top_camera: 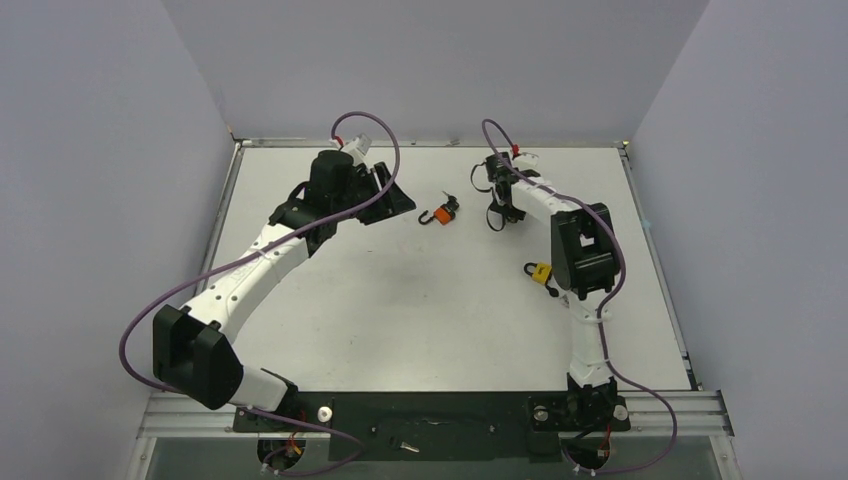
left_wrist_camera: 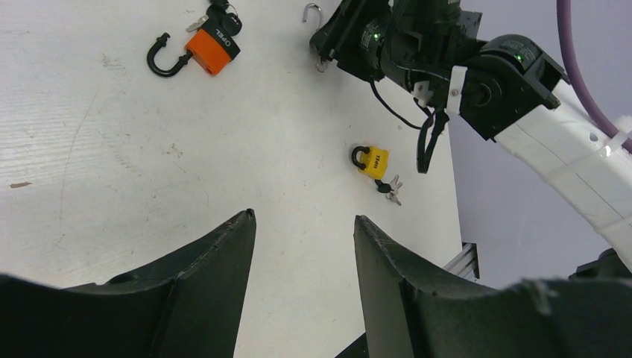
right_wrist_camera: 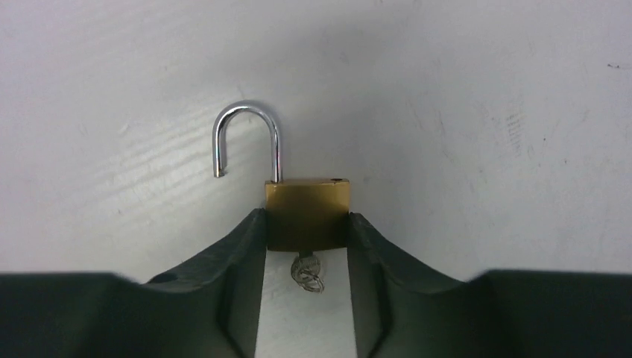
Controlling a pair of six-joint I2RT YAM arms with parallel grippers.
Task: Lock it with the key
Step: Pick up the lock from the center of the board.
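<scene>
Right end effector [right_wrist_camera: 307,218] squeezes the brass padlock [right_wrist_camera: 307,198]; its shackle [right_wrist_camera: 246,134] is open, key [right_wrist_camera: 307,272] in. Left end effector [left_wrist_camera: 304,224] is open, empty. Locking is not done yet

A white table [top_camera: 400,300] stands between plain grey walls [top_camera: 430,60].

A robotics lab: white table [top_camera: 400,320] boxed by plain grey walls [top_camera: 430,60] (arms [top_camera: 245,275] bolted at its edge).
</scene>
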